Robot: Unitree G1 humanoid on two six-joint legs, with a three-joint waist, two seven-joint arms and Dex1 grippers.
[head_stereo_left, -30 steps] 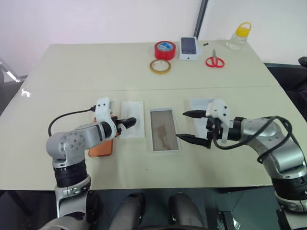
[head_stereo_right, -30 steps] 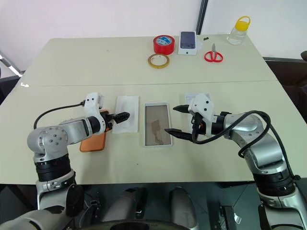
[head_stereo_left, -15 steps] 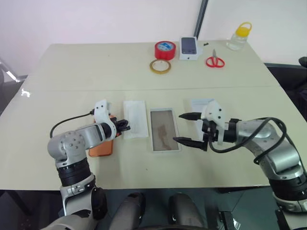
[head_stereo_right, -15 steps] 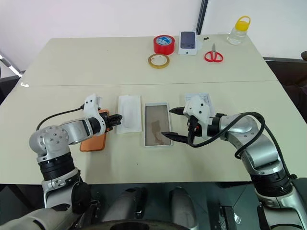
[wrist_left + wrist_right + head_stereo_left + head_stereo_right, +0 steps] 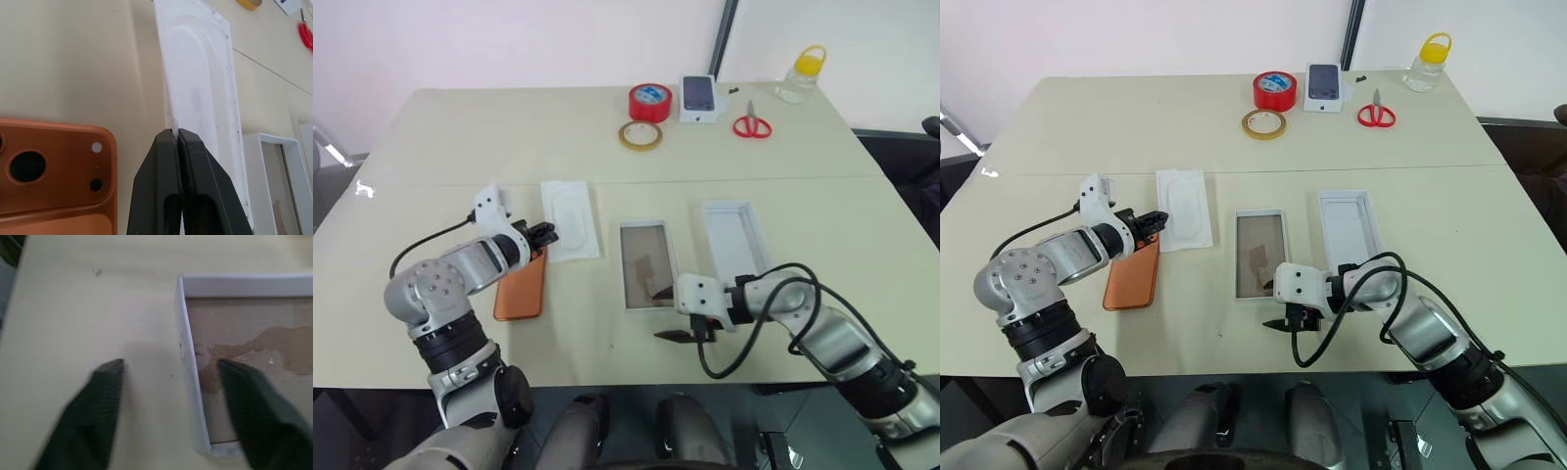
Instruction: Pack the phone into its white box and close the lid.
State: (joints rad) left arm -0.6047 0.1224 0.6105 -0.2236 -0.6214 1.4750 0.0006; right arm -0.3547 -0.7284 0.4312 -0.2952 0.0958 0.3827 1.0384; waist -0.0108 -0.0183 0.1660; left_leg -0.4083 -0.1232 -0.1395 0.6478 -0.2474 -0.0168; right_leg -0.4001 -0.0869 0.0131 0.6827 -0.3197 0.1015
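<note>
1. The left gripper [image 5: 544, 233] is pinching the near edge of the flat white card [image 5: 570, 219], its fingers [image 5: 168, 161] pressed together on it.
2. The phone [image 5: 521, 286] is lying face down just beside that gripper on its outer side; the left wrist view is showing its camera lenses.
3. The white box [image 5: 646, 277] is sitting well apart from the left gripper, with the white card between.
4. The right gripper [image 5: 683, 315] is straddling the box's near corner, jaws part-open and holding nothing; the right wrist view is showing 1 finger [image 5: 247, 396] over the brown floor.
5. The lid [image 5: 734, 236] is lying just beyond the right gripper.
6. Two tape rolls, scissors and a jar are lining the far edge.
</note>
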